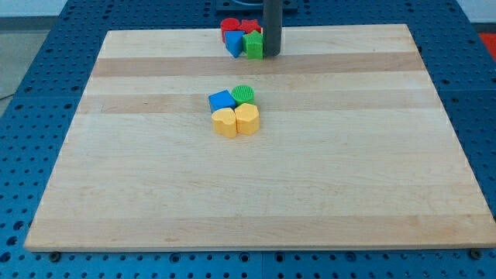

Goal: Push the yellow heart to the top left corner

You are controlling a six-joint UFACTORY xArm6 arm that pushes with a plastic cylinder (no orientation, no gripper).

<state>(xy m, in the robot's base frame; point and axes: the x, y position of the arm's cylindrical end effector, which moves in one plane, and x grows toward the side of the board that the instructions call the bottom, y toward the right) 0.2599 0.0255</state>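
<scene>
A big wooden board (256, 194) lies on a blue table (46, 54). There are no boxes or bowls, so every block sits right on the board.

My arm has no hand, only a dark rod. My tip (272, 55) rests near the view's top edge, touching the right side of a green block (253, 45). That green block is packed in a bunch with a blue block (234, 44) and two red blocks (231, 27) and (249, 26).

Near the middle, four more blocks sit snug together. The yellow heart (225, 122) is at the lower left. A second yellow block (247, 119) touches its right side. A blue cube (222, 100) and a round green block (243, 94) sit just above them.

The yellow heart is well apart from my tip and far from the top left corner.
</scene>
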